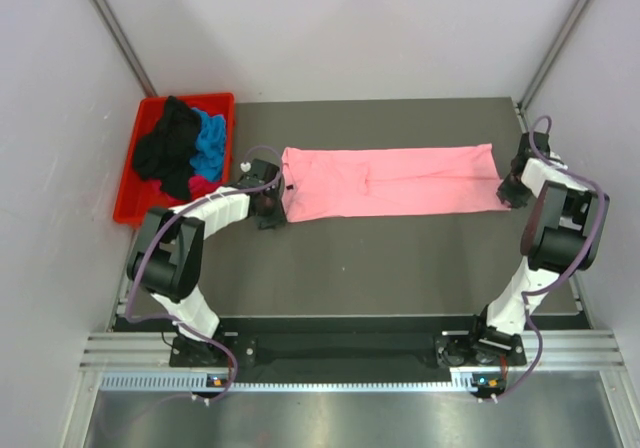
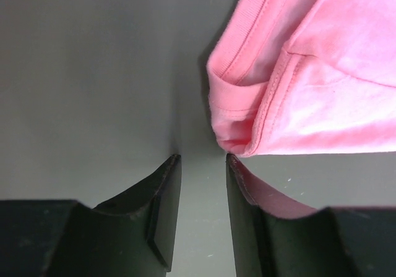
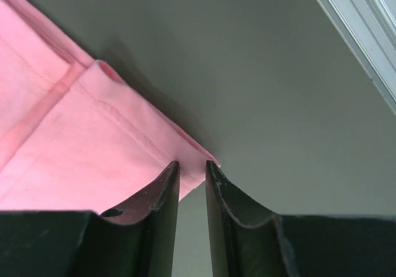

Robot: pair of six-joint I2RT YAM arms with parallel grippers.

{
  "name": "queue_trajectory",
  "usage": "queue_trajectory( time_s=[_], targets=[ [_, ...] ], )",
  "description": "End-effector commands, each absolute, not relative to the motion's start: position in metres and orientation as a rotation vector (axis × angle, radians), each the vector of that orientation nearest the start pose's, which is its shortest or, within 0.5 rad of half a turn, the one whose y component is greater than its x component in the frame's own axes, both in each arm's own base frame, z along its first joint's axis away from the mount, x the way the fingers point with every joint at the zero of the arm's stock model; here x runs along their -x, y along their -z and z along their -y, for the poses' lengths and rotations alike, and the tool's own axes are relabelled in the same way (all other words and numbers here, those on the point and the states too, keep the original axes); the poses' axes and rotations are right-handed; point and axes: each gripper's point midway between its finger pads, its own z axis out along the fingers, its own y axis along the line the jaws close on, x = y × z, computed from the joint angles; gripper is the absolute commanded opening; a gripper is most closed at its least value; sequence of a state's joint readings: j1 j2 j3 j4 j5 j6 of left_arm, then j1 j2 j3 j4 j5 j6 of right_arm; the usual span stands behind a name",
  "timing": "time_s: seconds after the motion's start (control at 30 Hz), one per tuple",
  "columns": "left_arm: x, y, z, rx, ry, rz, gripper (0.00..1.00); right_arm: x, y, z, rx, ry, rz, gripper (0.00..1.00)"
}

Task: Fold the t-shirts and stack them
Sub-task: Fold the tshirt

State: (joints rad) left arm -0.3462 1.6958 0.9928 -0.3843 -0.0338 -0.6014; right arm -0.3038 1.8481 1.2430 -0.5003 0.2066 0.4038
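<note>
A light pink t-shirt [image 1: 390, 181] lies flat on the dark table, folded into a long strip running left to right. My left gripper [image 1: 278, 200] is at its left end. In the left wrist view the left gripper [image 2: 202, 157] is open and empty, and the shirt's bunched corner [image 2: 322, 91] lies just past the right fingertip. My right gripper [image 1: 505, 193] is at the strip's right end. In the right wrist view it [image 3: 192, 163] is narrowly open, with the shirt's hemmed corner [image 3: 74, 147] lying between the tips.
A red plastic bin [image 1: 128, 203] sits at the table's left edge, holding a black shirt [image 1: 165, 148], a bright blue shirt [image 1: 210, 138] and a magenta one [image 1: 203, 183] in a heap. White walls enclose the table on three sides.
</note>
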Motion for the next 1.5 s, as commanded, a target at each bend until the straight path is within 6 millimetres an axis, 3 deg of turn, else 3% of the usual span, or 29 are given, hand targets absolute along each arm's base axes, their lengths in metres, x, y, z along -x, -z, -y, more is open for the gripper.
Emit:
queue_trajectory(
  time_s=[0.0,0.13,0.3,0.6,0.8,0.97,1.03,1.13,1.17,1.23,1.27,1.3,1.47],
  targets=[
    [-0.344,-0.026,0.133,0.39,0.207,-2.616,0.39,-0.372,-0.031,0.156,-1.018,0.312,-2.466,0.24],
    [-0.345,-0.037,0.108,0.462,0.057,-2.535,0.36,-0.367,-0.029,0.162,-1.036,0.349,-2.446,0.16],
    [-0.352,-0.062,0.11,0.461,0.09,-2.487,0.39,-0.367,-0.024,0.165,-1.035,0.359,-2.453,0.11],
    [-0.343,-0.05,0.144,0.457,0.377,-2.527,0.48,-0.373,-0.027,0.164,-1.02,0.33,-2.439,0.1],
    [-0.342,-0.04,0.145,0.491,0.38,-2.539,0.51,-0.372,-0.028,0.161,-1.019,0.307,-2.441,0.1],
    [-0.346,-0.028,0.146,0.525,0.372,-2.543,0.51,-0.374,-0.044,0.151,-1.022,0.227,-2.413,0.13],
    [-0.348,-0.027,0.145,0.534,0.364,-2.537,0.51,-0.38,-0.065,0.144,-1.001,0.159,-2.36,0.19],
    [-0.352,-0.025,0.14,0.542,0.31,-2.541,0.32,-0.401,-0.098,0.127,-0.916,0.037,-2.285,0.24],
    [-0.357,-0.026,0.134,0.551,0.257,-2.529,0.17,-0.416,-0.115,0.121,-0.865,-0.022,-2.253,0.24],
    [-0.356,-0.023,0.124,0.557,0.175,-2.548,0.06,-0.434,-0.121,0.108,-0.807,-0.081,-2.259,0.24],
    [-0.359,-0.024,0.121,0.556,0.148,-2.549,0.02,-0.447,-0.134,0.106,-0.778,-0.09,-2.247,0.24],
    [-0.361,-0.023,0.115,0.564,0.11,-2.544,0.0,-0.452,-0.124,0.106,-0.782,-0.082,-2.279,0.24],
    [-0.36,-0.019,0.108,0.568,0.06,-2.562,0.0,-0.478,-0.11,0.108,-0.758,-0.014,-2.314,0.24]
  ],
)
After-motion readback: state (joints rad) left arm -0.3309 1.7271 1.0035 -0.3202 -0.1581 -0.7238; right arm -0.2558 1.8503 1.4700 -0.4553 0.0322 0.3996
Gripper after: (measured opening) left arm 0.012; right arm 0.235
